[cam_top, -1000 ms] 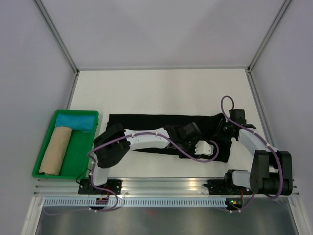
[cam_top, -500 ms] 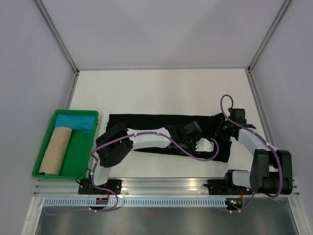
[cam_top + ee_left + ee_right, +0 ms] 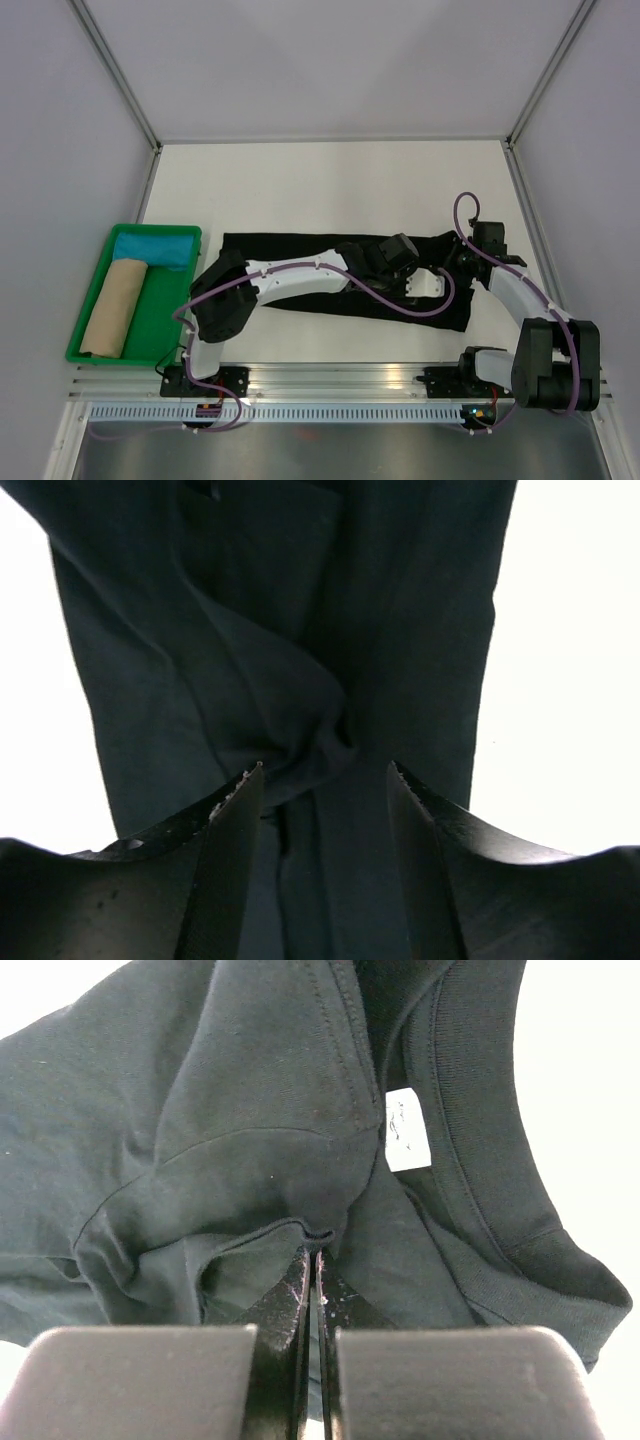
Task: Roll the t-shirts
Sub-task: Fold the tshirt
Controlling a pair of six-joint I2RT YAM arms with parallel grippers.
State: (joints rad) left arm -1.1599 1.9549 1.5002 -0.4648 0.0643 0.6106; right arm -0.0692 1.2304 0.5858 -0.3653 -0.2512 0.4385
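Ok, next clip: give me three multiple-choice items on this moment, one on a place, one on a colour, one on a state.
1. Where does the green tray stand?
A. at the left side of the table
B. at its far right corner
C. against the far wall

2. What colour is the rolled cloth in the tray?
A. red
B. beige
C. black

3. How is the right pincer?
A. wide open over bare table
B. clamped on the tray's rim
C. shut on a fold of the black t-shirt

Answers:
1 A, the top view shows it left of the shirt.
2 B, a tan roll lies next to a blue cloth.
3 C, the right wrist view shows closed fingers pinching cloth below the collar label.
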